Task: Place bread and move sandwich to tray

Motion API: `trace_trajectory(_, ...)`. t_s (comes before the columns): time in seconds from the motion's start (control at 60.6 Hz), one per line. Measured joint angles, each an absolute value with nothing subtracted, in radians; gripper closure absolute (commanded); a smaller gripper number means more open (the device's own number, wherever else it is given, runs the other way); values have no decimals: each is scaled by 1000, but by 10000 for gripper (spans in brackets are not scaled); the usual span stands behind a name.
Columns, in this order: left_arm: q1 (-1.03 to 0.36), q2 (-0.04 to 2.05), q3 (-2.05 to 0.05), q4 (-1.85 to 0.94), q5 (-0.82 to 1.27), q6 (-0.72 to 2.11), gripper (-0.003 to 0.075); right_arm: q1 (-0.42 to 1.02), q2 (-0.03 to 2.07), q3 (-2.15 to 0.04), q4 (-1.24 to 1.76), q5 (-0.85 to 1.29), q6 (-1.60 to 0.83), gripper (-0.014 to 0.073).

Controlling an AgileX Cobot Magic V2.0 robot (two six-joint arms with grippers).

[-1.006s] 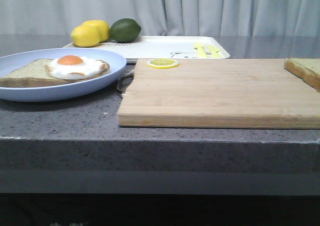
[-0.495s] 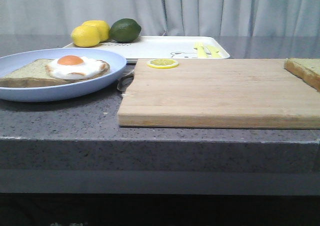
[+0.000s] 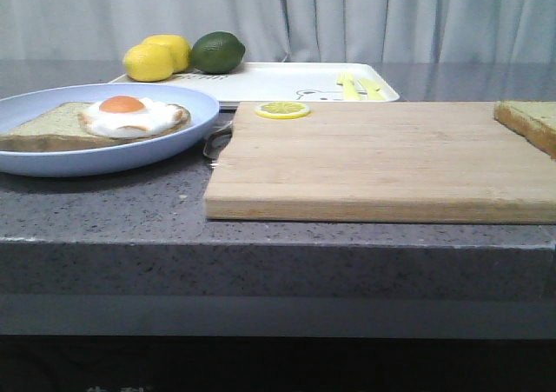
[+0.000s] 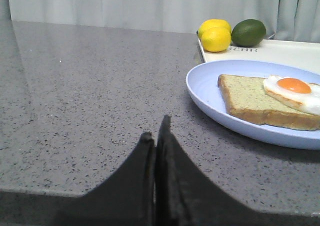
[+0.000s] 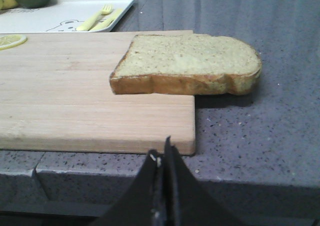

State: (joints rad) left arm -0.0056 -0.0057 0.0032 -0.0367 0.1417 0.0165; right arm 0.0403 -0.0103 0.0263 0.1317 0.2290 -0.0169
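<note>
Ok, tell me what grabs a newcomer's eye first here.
The fried egg with its orange yolk, on bread in the pale blue plate at the table's left. Then the bare slice of bread hanging off the wooden cutting board's far right corner, and the lemons and lime on the white tray behind.

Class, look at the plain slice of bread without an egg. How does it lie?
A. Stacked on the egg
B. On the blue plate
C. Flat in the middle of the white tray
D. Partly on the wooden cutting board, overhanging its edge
D: in the right wrist view the bread rests on the cutting board with one end jutting past the board's edge.
</note>
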Motion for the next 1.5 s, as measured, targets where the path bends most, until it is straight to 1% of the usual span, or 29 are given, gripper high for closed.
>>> trace_trajectory(0.198,-6,-6,3,-37,34,17,739,40,-10,27,132,180,-17,652)
trace_trajectory(0.313,-6,-6,3,-49,-117,17,739,40,-10,22,132,134,-17,652)
trace_trajectory(0.379,-6,-6,3,-52,-206,14,739,40,-10,-14,132,147,-17,652)
trace_trajectory(0.445,-6,-6,-11,-54,-229,0,739,40,-10,-74,132,179,-17,652)
trace_trajectory(0.511,-6,-6,-55,-54,-163,-10,739,40,-10,-154,132,230,-17,652)
trace_trajectory(0.627,-6,18,-216,-54,42,-14,739,40,13,-326,132,362,-17,652)
trace_trajectory(0.726,-6,132,-355,-54,167,-14,739,40,117,-459,132,468,-17,652)
trace_trajectory(0.808,-6,245,-427,-54,188,-14,739,40,237,-529,132,511,-17,652)
trace_trajectory(0.94,-6,394,-473,-54,188,-14,739,40,390,-581,132,517,-17,646)
trace_trajectory(0.99,-6,430,-475,-54,188,-14,734,40,433,-587,132,514,-17,620)
trace_trajectory(1.006,-6,436,-475,-54,188,-14,727,40,441,-588,132,514,-17,597)
trace_trajectory(1.039,-6,447,-475,-54,188,-14,698,40,458,-588,132,514,-17,559)
trace_trajectory(1.072,-6,453,-475,-54,188,-14,647,40,467,-588,132,514,-17,496)
trace_trajectory(1.105,-6,455,-475,-53,188,-14,575,40,475,-588,132,514,-17,403)
trace_trajectory(1.138,-6,455,-475,-50,188,-14,482,40,476,-588,132,514,-17,316)
trace_trajectory(1.155,-6,455,-475,-46,188,-14,420,40,476,-588,132,514,-17,263)
trace_trajectory(1.171,-6,455,-475,-43,188,-14,377,40,476,-588,132,514,-17,230)
trace_trajectory(1.188,-6,455,-475,-40,188,-14,313,40,476,-588,132,514,-17,181)
trace_trajectory(1.204,-6,455,-475,-38,188,-14,272,40,476,-588,132,514,-17,151)
trace_trajectory(1.221,-6,455,-475,-38,188,-14,213,40,476,-588,132,514,-17,123)
trace_trajectory(1.254,-6,455,-475,-34,188,-14,133,40,476,-588,132,514,-17,66)
trace_trajectory(1.287,-6,457,-475,-32,188,-14,75,40,476,-588,132,514,-17,25)
trace_trajectory(1.353,-6,460,-475,-30,186,-14,25,40,476,-588,132,512,-17,-12)
trace_trajectory(1.501,-6,460,-472,-30,186,-14,29,40,490,-598,132,496,-17,-7)
